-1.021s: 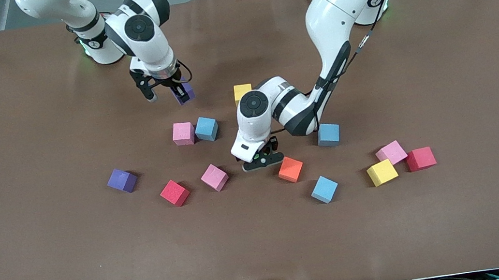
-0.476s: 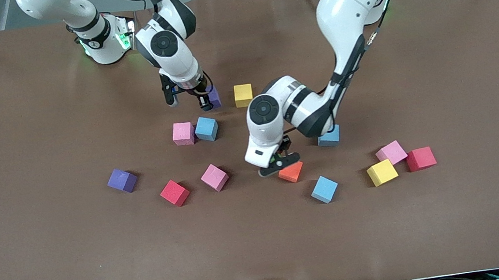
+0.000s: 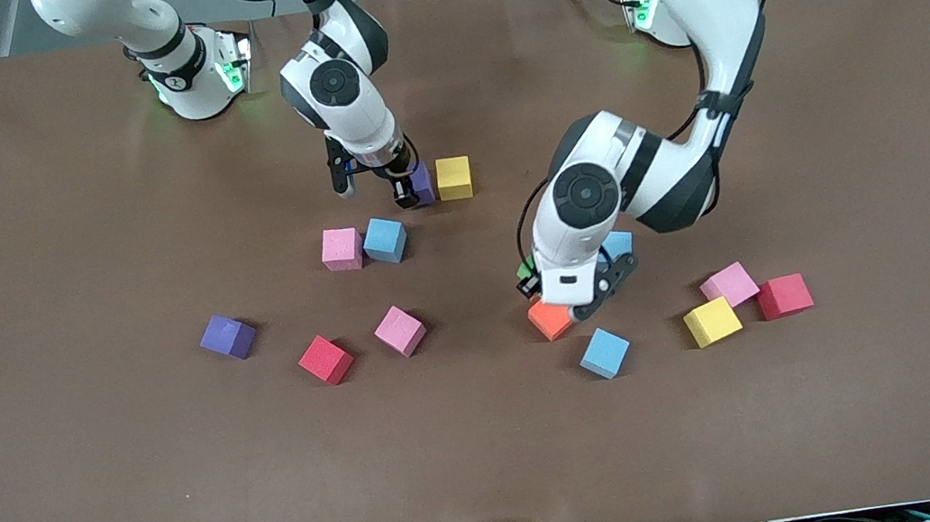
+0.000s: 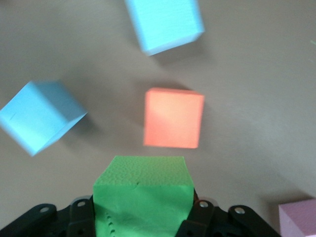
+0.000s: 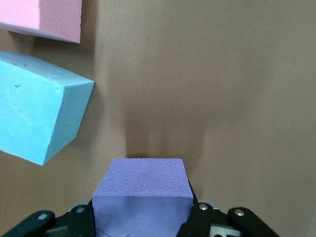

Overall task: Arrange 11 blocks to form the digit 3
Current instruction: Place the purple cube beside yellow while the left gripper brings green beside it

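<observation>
My left gripper (image 3: 537, 280) (image 4: 143, 212) is shut on the green block (image 3: 527, 270) (image 4: 141, 190), up over the orange block (image 3: 551, 320) (image 4: 173, 117). One light blue block (image 3: 618, 243) (image 4: 170, 22) lies half hidden under that arm, and another (image 3: 604, 352) (image 4: 39, 116) lies nearer the camera. My right gripper (image 3: 411, 188) (image 5: 142, 212) is shut on a purple block (image 3: 421, 181) (image 5: 142, 190), low and close beside a yellow block (image 3: 453, 178). A pink block (image 3: 341, 248) (image 5: 44, 17) and a light blue block (image 3: 385, 239) (image 5: 42, 118) touch each other.
Another purple block (image 3: 227, 336), a red cube (image 3: 325, 359) and a pink block (image 3: 399, 330) lie toward the right arm's end. A yellow block (image 3: 712, 321), a pink block (image 3: 729, 284) (image 4: 298, 219) and a red cube (image 3: 784, 295) cluster toward the left arm's end.
The left gripper shut on the green block and carried it toward the left arm's end, over the orange block. The right gripper brought its purple block up beside the yellow block.
</observation>
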`<state>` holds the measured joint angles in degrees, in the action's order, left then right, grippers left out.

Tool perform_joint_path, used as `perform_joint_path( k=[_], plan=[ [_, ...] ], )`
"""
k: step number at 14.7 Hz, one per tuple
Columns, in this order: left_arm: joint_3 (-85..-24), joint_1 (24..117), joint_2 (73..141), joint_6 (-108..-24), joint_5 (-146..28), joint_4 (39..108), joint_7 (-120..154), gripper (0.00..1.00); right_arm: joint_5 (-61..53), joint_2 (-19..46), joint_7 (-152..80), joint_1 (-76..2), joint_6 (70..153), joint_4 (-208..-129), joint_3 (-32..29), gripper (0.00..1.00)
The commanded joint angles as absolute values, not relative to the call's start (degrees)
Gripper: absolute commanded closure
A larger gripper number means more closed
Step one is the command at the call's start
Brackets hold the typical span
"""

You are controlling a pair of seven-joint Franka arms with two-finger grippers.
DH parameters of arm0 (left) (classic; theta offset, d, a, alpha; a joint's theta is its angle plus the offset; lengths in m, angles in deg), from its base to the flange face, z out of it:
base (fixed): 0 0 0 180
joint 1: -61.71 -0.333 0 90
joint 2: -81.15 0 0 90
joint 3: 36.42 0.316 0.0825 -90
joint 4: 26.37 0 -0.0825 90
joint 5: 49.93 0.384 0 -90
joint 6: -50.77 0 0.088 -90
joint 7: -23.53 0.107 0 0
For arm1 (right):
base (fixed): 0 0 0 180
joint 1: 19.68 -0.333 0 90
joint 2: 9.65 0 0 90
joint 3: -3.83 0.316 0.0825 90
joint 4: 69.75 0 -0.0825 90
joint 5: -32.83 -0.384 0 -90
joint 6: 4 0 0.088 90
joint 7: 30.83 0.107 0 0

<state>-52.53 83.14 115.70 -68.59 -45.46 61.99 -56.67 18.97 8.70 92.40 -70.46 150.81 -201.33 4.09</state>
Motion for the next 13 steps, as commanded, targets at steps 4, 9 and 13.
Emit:
perform_joint_path(
  k=[4, 9, 13],
  plan=[
    [-53.9, 84.5, 111.8, -69.3, -46.5, 70.1, -83.7, 0.66, 17.7, 10.4, 93.7, -72.4, 150.9, -200.8, 3.6, 1.00],
    [-56.7, 85.6, 112.3, -78.2, -45.8, 74.9, -105.8, 0.66, 17.8, 12.5, 94.4, -73.2, 150.9, -199.6, 3.5, 1.00],
    [-56.6, 87.6, 112.8, -81.4, -45.7, 79.9, -113.3, 0.74, 17.8, 13.6, 95.3, -73.2, 150.8, -198.4, 3.5, 1.00]
  ],
)
